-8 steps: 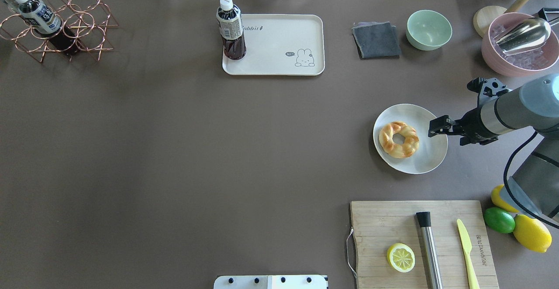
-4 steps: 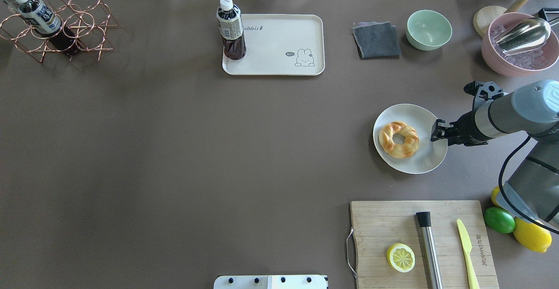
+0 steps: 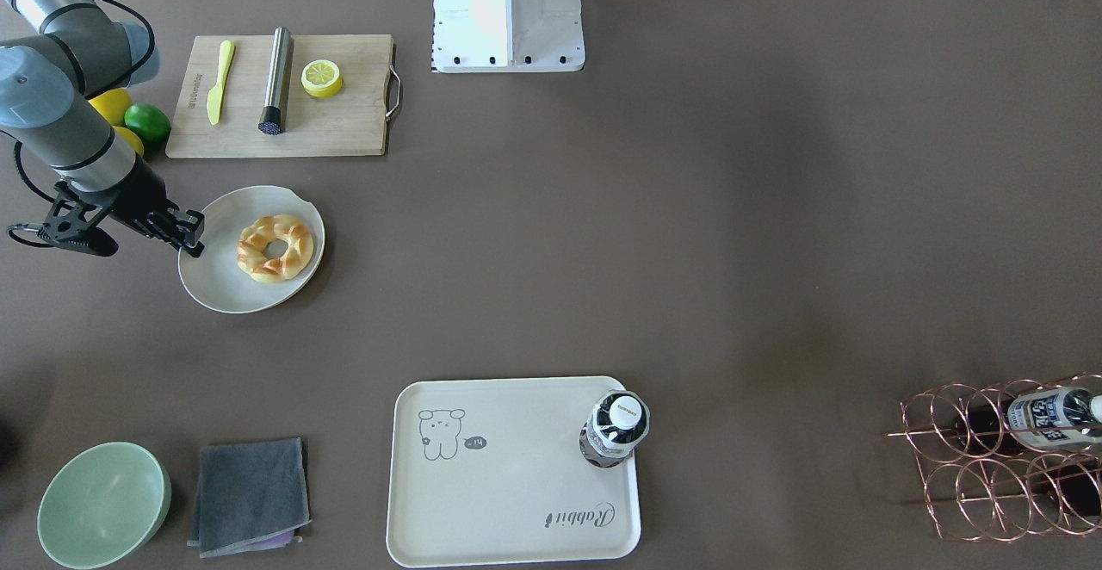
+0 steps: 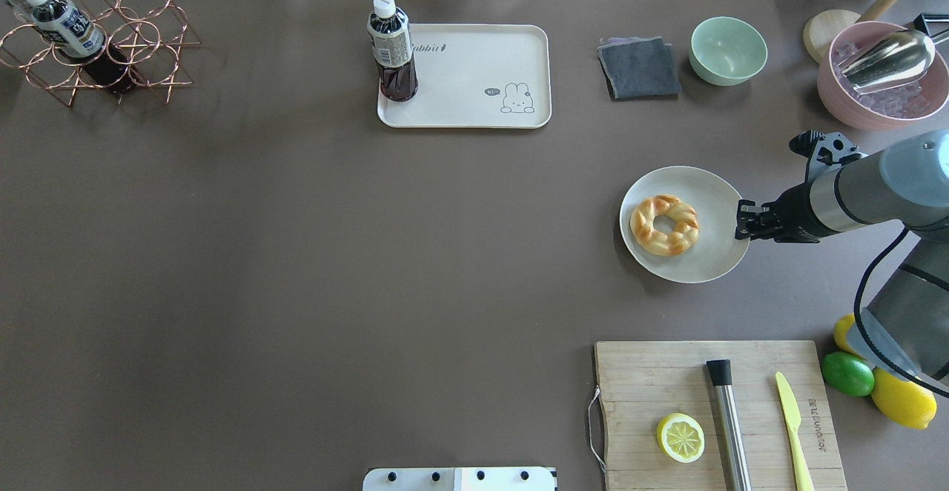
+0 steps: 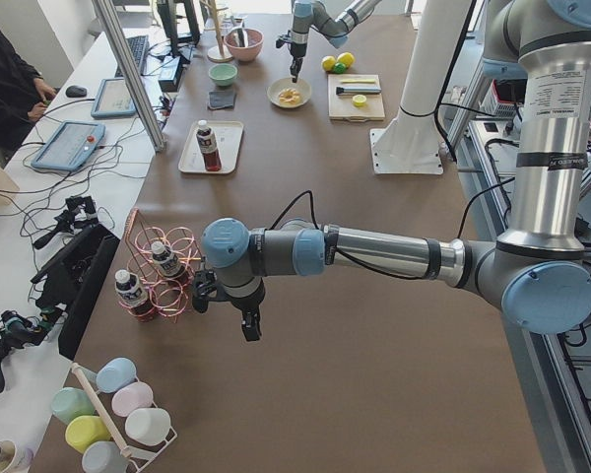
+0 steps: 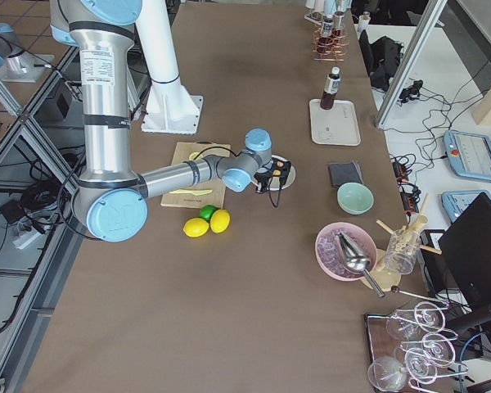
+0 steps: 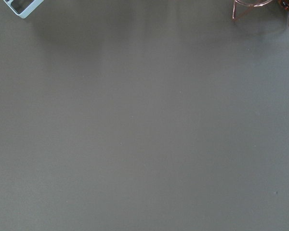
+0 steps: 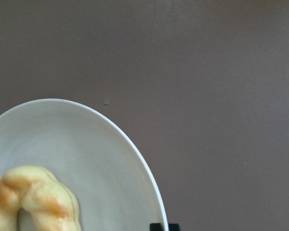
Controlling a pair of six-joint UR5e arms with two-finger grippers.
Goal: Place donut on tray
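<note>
Right claw [image 4: 741, 222] is down at the edge of the round plate [image 4: 712, 194] on the side facing the arm, tips right on the rim. From overhead its fingers look drawn close together, but I can't tell whether they pinch the rim or only touch it. The right wrist camera gives me just a sliver of black fingertip [image 8: 159, 226] at the bottom edge, sitting at the plate's rim, so no clear read there either.

The donut [image 4: 664, 225] lies flat on that plate, a little off-centre, toward the side away from the claw, with a strip of bare plate between the two. Nothing is gripping it.

The tray [image 4: 460, 90] is well apart from the plate, toward the far edge of the tabletop [image 4: 296, 254] in the overhead view. A dark drink bottle [image 4: 391, 50] stands upright in one of its corners, the rest of its surface is bare, and the little animal drawing sits in the corner at the other end of the same long side.

Left claw [image 5: 250, 330] shows only in the side view from the left end of the table. It hangs pointing down over the tabletop just beside the copper wire rack [image 4: 141, 38], and from there I can't tell how wide it stands. Its wrist camera shows brown tabletop with a bit of the rack in the top corner.

Nearer the robot than the plate lies the wooden cutting board [image 4: 652, 380], carrying a lemon half [image 4: 680, 437]. A grey cloth [image 4: 639, 68] and a green bowl [image 4: 728, 50] sit side by side at the far edge, near the tray.
</note>
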